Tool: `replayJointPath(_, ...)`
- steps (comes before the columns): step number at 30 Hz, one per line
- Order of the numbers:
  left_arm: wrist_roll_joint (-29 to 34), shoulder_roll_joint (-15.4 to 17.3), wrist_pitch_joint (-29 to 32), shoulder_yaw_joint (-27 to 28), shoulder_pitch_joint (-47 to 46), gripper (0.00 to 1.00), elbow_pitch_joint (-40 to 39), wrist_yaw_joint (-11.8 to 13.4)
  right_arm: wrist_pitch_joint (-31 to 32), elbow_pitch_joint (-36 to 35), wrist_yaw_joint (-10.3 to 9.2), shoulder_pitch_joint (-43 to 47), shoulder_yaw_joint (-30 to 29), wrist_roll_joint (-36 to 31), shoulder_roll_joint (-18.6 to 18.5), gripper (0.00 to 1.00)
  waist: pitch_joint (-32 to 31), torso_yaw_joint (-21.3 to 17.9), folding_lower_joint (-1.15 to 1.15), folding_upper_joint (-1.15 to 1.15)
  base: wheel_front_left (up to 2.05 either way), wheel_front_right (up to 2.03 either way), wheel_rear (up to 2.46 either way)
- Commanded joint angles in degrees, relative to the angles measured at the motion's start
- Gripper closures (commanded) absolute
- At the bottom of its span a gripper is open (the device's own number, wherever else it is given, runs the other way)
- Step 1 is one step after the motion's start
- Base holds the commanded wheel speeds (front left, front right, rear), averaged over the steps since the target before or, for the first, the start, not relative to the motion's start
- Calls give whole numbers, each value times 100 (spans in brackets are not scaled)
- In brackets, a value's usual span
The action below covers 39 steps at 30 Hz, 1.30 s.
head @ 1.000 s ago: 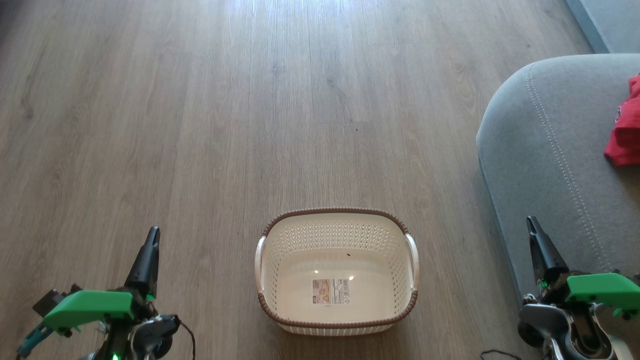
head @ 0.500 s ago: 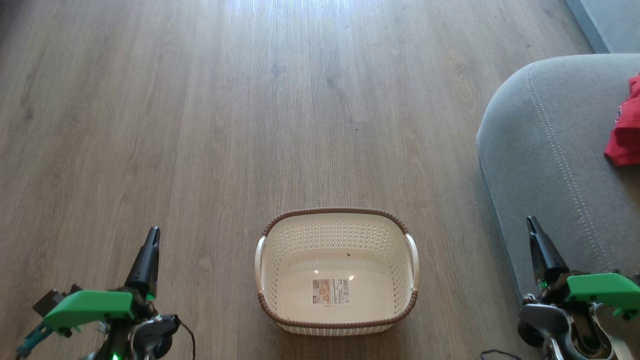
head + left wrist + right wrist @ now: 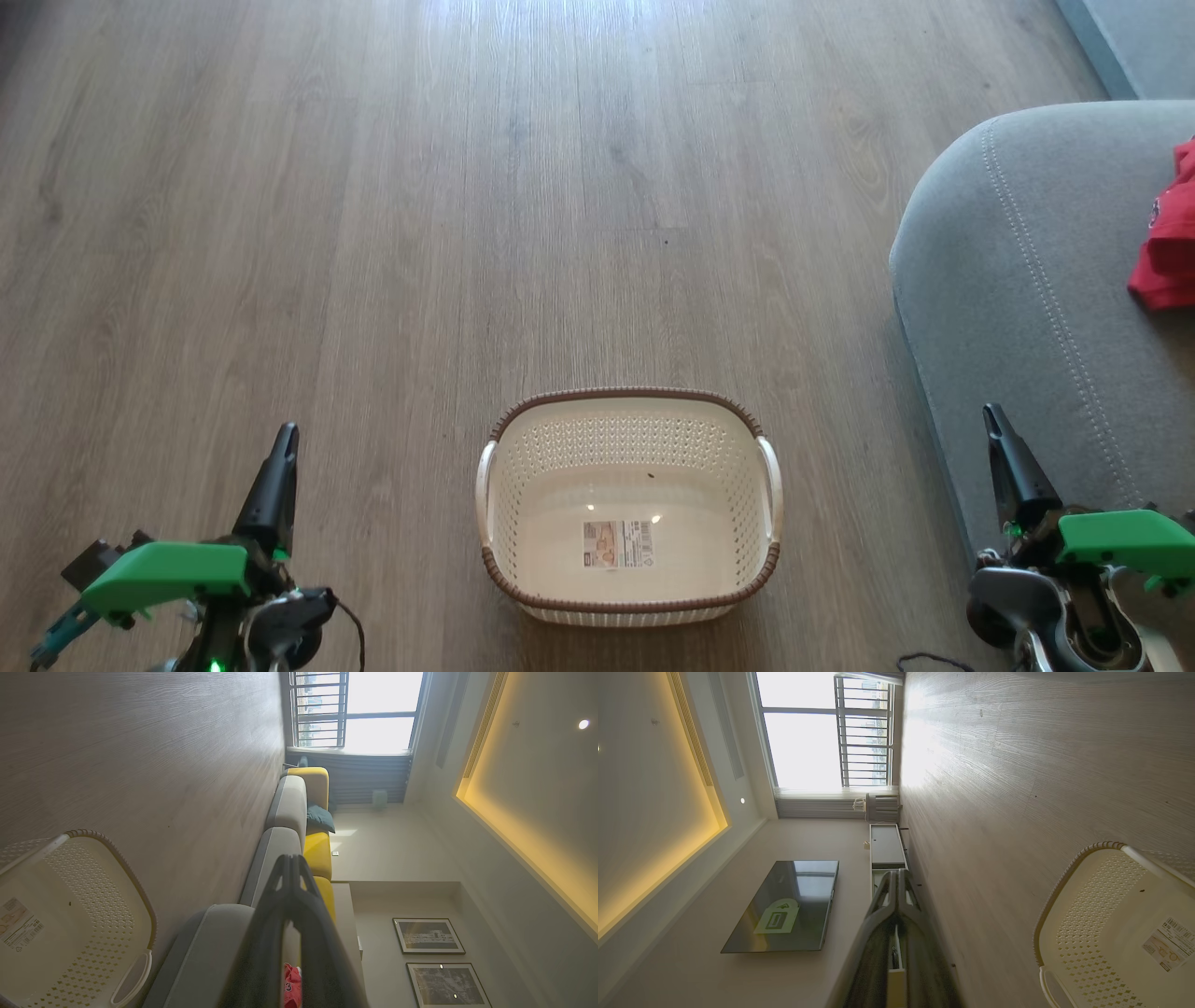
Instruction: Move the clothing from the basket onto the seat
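Note:
The cream basket [image 3: 631,602] with its brown rim stands on the wood floor at the bottom centre, holding nothing but a label sticker [image 3: 617,544]. Red clothing [image 3: 1167,233] lies on the grey seat [image 3: 1027,280] at the right edge. Left of the basket, my left gripper [image 3: 288,431] is shut with nothing in it. My right gripper [image 3: 991,411] is shut too, over the seat's front edge. The left wrist view shows the basket [image 3: 135,900], the seat [image 3: 205,952] and a bit of red clothing [image 3: 292,989] behind my shut fingers [image 3: 290,858]. The right wrist view shows the basket [image 3: 1069,877] beside my shut gripper [image 3: 896,872].
Wood floor [image 3: 467,187] stretches ahead and to the left of the basket. A long grey and yellow sofa [image 3: 299,807] runs toward a window. A TV [image 3: 784,905] and a low cabinet [image 3: 885,847] stand along the opposite wall.

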Motion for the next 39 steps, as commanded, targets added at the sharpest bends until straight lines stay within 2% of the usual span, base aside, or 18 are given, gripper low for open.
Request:
replayJointPath(1, -39, 83, 42, 192, -273, 100, -191, -53, 31, -222, 1, -318, 101, 33, -3, 100, 0, 0, 0, 0, 0, 0, 0)
replayJointPath(39, -39, 83, 42, 192, -272, 100, -192, -53, 31, -222, 1, -318, 101, 34, -3, 100, 0, 0, 0, 0, 0, 0, 0)
